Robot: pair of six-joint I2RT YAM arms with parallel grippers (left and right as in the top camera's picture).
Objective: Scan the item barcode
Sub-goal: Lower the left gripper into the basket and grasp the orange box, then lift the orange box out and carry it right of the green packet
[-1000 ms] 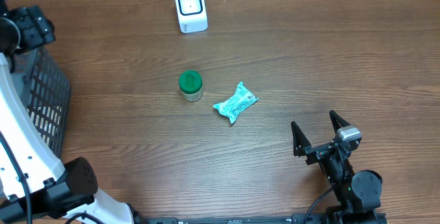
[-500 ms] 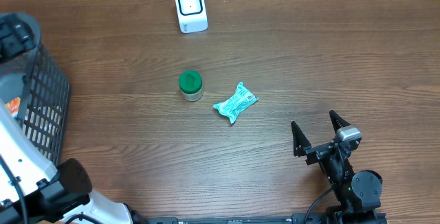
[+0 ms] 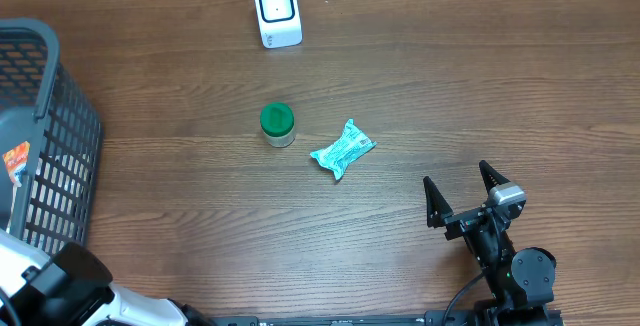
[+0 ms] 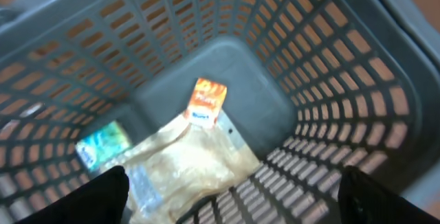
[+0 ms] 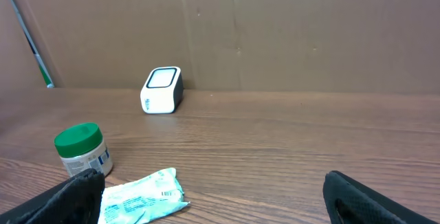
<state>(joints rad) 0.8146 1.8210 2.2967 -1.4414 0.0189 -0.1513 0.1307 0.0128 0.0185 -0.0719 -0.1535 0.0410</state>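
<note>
**tabletop_tom:** So where are the things to scan? We see two loose items mid-table: a green-lidded jar (image 3: 277,122) standing upright, and a crumpled teal packet (image 3: 342,150) lying flat just beside it, on the side toward the right arm. They're near each other but not touching. We can't make out a barcode on either one.

**gridwall_gia:** Same here. The white scanner (image 3: 277,11) sits at the far edge of the table (image 3: 450,76), well apart from both, with the jar roughly in line below it in the overhead view. From the right gripper (image 3: 460,191), the packet lies more or less between it and the jar. That pincer is spread wide with nothing in it, parked near the table's front edge.

**tabletop_tom:** And the left gripper (image 4: 230,200)? In its wrist view we only get two dark fingertips at the bottom corners, far apart, nothing between them, looking down into the grey basket (image 3: 60,136) on the left.

**gridwall_gia:** Yep, and the basket's slotted walls ring everything inside it. Down there we count one orange packet (image 4: 205,101), one blue-green packet (image 4: 103,143), blurry, and one clear plastic bag (image 4: 185,162) under them.

**tabletop_tom:** So our tally is one jar, one teal packet, one scanner, one basket with three things in it, two arms. A brown cardboard wall (image 5: 275,31) stands behind the table.
</note>
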